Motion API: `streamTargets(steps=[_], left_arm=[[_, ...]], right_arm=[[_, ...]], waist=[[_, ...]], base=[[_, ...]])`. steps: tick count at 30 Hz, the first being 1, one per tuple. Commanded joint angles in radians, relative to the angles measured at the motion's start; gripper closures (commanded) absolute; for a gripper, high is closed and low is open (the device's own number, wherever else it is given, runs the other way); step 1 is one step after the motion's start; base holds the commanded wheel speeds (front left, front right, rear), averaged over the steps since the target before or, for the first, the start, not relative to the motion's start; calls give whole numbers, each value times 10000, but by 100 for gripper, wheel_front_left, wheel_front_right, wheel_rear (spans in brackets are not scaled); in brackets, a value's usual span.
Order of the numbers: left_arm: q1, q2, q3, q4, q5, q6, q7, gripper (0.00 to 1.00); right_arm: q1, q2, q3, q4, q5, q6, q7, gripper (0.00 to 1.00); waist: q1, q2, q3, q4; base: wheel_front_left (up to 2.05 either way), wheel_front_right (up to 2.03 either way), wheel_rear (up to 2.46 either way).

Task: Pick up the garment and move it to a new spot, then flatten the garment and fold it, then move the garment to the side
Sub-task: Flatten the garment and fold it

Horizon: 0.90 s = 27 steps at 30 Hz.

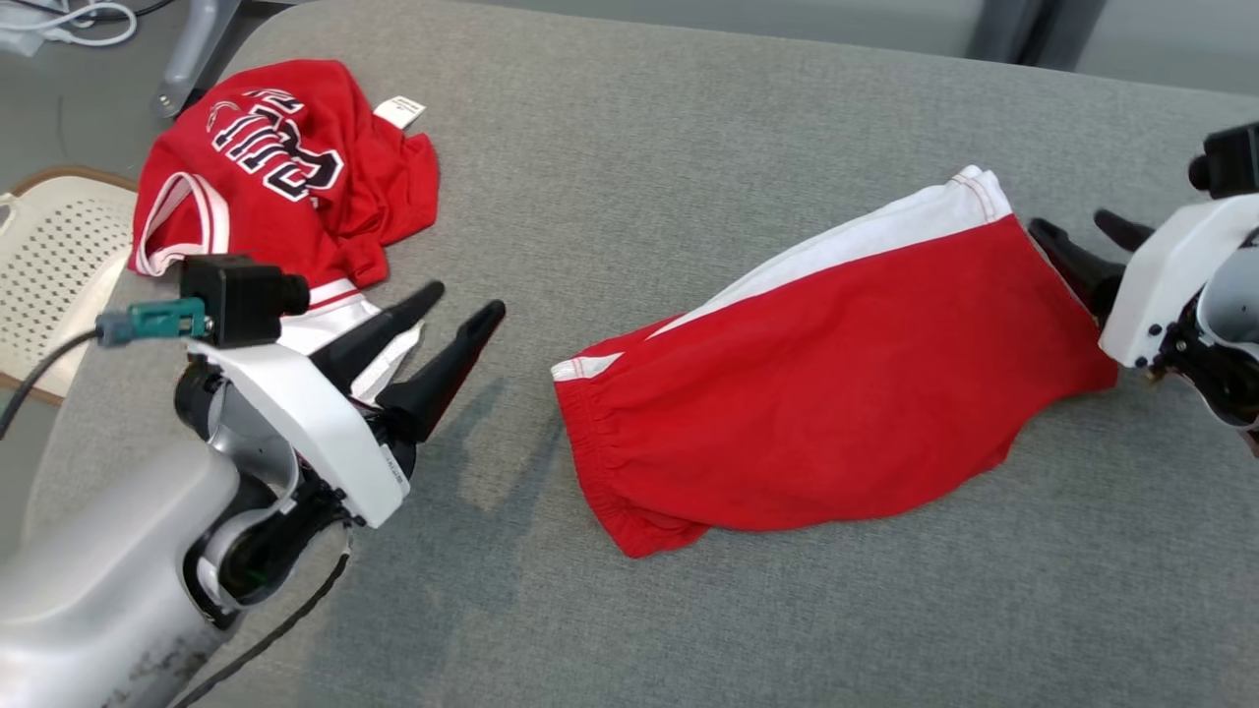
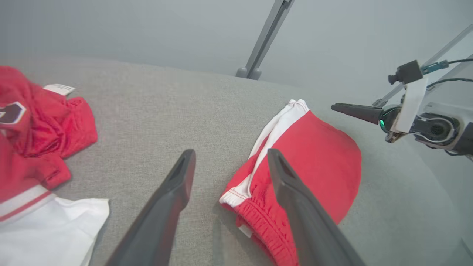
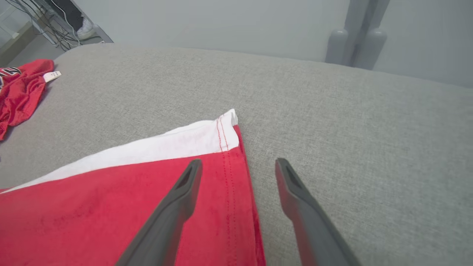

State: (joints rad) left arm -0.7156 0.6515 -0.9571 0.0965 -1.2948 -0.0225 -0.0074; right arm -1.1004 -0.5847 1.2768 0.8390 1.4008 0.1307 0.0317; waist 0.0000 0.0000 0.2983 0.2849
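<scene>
The garment (image 1: 836, 383) is a pair of red shorts with a white side stripe, lying folded on the grey padded table (image 1: 639, 128), waistband toward the front left. My left gripper (image 1: 462, 300) hovers open to its left, apart from it, nothing between the fingers. My right gripper (image 1: 1082, 231) stands open at the shorts' right hem edge. In the left wrist view the shorts (image 2: 317, 159) lie just beyond my open left gripper (image 2: 231, 155), with the right gripper (image 2: 343, 108) above their far end. In the right wrist view my open right gripper (image 3: 238, 164) straddles the hem of the shorts (image 3: 129, 207).
A crumpled red jersey (image 1: 275, 167) with white trim and a label lies at the table's far left corner, close behind my left gripper. A perforated cream chair seat (image 1: 54, 265) stands off the table's left edge. Metal posts (image 3: 351, 37) rise behind the table.
</scene>
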Motion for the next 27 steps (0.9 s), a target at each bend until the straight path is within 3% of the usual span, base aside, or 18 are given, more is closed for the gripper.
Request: streamTargets(steps=[1, 8, 11, 15, 20, 21, 22, 23, 27], left_arm=[[204, 5, -28, -62, 153, 148, -159, 0], [912, -404, 43, -732, 1520, 1735, -1993, 0], [1296, -648, 191, -971, 1789, 2174, -2350, 0], [2014, -952, 591, -1174, 1799, 2324, -2543, 0], [2541, -1220, 890, -1111, 2000, 2146, -2588, 0], [2596, -1254, 941, -1085, 2045, 2107, -2586, 0], [2631, -1300, 1000, -1068, 2097, 2084, -2583, 0], [2666, -1334, 1054, -1061, 2128, 2073, -2583, 0], [2735, -1412, 1149, -979, 2292, 1987, -2585, 0]], right_arm=[[144, 28, 17, 136, 109, 3, 94, 0], [493, 317, -195, 1115, 1020, 3, 1295, 0], [753, 421, -143, 1568, 1339, 2, 2274, 0], [1011, 637, -308, 1694, 1831, 2, 3019, 0], [1295, 672, -369, 1328, 2203, 3, 3865, 0], [1271, 650, -417, 1177, 2233, 3, 3816, 20], [1240, 637, -453, 1043, 2221, 5, 3728, 54], [1221, 608, -483, 898, 2178, 14, 3638, 100], [1064, 411, -544, 535, 1933, 12, 3173, 100]], waist=[[0, 0, -1, 80], [0, 0, 37, 517], [0, 0, 31, 654], [0, 0, 12, 782], [0, 0, -17, 844], [0, 0, -22, 845], [0, 0, -35, 846], [0, 0, -49, 841], [0, 0, -99, 761]], base=[[0, 0, 0], [0, 0, 0], [0, 0, 0], [0, 0, 0], [0, 0, 0], [0, 0, 0], [0, 0, 0], [0, 0, 0], [0, 0, 0]])
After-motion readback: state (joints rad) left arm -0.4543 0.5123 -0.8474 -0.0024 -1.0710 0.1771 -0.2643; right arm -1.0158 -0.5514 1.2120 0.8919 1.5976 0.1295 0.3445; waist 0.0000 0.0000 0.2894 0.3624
